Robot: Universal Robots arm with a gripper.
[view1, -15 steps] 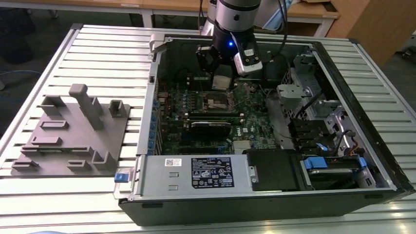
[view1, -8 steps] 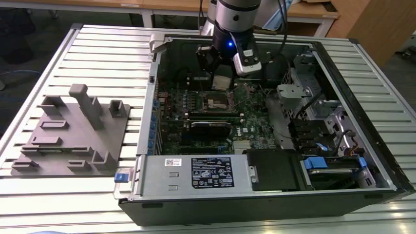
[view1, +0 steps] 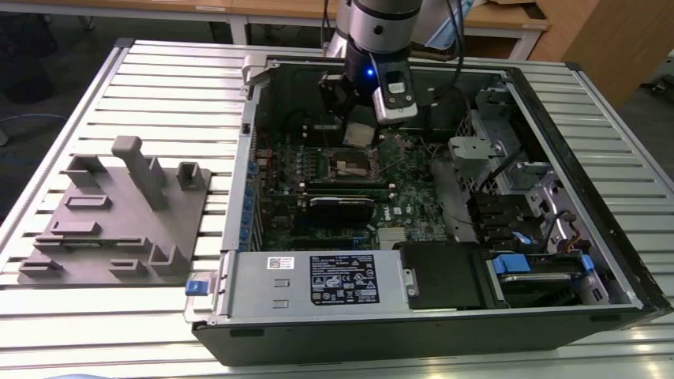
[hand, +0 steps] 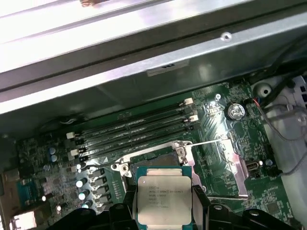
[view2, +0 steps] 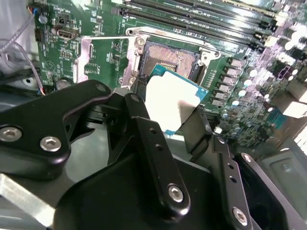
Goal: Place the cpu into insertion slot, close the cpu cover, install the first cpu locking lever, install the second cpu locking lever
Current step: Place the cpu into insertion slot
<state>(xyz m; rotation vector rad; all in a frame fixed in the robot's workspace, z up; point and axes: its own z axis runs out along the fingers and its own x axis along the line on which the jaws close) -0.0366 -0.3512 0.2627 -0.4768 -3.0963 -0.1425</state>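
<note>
My gripper [view1: 361, 134] hangs inside the open computer case, shut on the cpu [view1: 358, 136]. In the first wrist view the cpu [hand: 163, 199] shows its silver-grey face, clamped edge to edge between the two black fingers [hand: 128, 206]. It is held a little above the insertion slot [hand: 156, 160] and not seated. In the second wrist view the cpu [view2: 170, 96] overlaps the near edge of the insertion slot [view2: 168, 55], whose contact field lies bare. The cpu cover [hand: 220, 165] is flipped open beside the socket, also seen as a silver frame [view2: 103, 60]. A thin wire lever [hand: 211, 141] runs along the cover's edge.
Long black memory slots [hand: 134, 124] run just beyond the socket, and the case's metal wall [hand: 144, 57] rises behind them. A black card [view1: 342, 207] and a power supply [view1: 305, 276] sit nearer the front of the case. On the slatted table stands a grey fixture [view1: 116, 213].
</note>
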